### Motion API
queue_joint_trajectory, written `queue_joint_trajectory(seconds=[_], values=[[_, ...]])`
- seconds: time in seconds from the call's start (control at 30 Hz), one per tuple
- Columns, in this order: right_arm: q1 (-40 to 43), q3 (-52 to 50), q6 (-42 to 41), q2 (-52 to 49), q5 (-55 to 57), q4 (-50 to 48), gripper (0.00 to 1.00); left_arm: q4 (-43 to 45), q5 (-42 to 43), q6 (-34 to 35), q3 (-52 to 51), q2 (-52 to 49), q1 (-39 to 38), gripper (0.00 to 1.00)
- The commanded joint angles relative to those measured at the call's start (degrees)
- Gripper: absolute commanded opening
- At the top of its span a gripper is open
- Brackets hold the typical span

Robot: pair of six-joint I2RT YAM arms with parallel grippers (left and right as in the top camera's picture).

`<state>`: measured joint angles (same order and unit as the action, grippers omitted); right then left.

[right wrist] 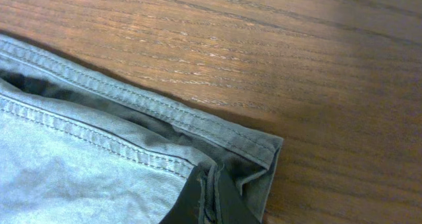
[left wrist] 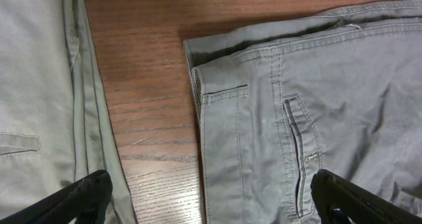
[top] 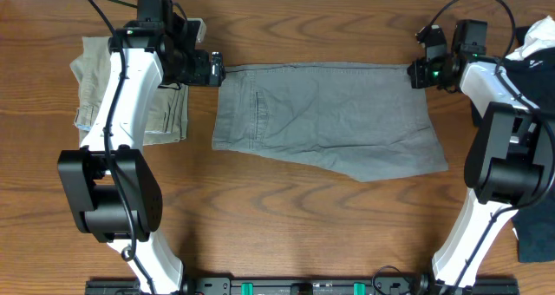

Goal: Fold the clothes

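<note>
Wooden surface [top: 329, 234] carries wrinkled mid-grey shorts [top: 325, 117], spread flat across its middle with stitched pocket and seams showing. Khaki trousers [top: 169, 117] lie just left. Left pincer [top: 217, 69] stands wide open at the shorts' far-left corner; right pincer [right wrist: 211, 197] is clamped on their far-right corner.

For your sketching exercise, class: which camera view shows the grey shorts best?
Overhead: the whole shorts lie flat there. Left wrist shows only the waistband end; right wrist only a hem corner pinched by the right claw.
</note>
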<state>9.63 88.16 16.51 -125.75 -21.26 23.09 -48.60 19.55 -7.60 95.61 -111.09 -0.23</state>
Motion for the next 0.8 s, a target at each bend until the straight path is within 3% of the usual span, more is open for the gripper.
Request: queue_joint_trajectory(seconds=[0.0,0.37,0.77], values=[[0.3,-0.6,-0.2,-1.0,-0.2,0.1,0.01,-0.2,0.3,-0.7,0.8,-0.3,-0.1,0.98],[-0.1,-0.3,-0.2,1.6,-9.4,3.6,0.01,2.0,0.4,-0.7,0.8,-0.4,-0.1,0.98],[-1.8,-0.3,-1.3,3.8,-8.9,4.2,0.01,3.6,4.7,-4.9,0.8,-6.9,-0.1,0.98]])
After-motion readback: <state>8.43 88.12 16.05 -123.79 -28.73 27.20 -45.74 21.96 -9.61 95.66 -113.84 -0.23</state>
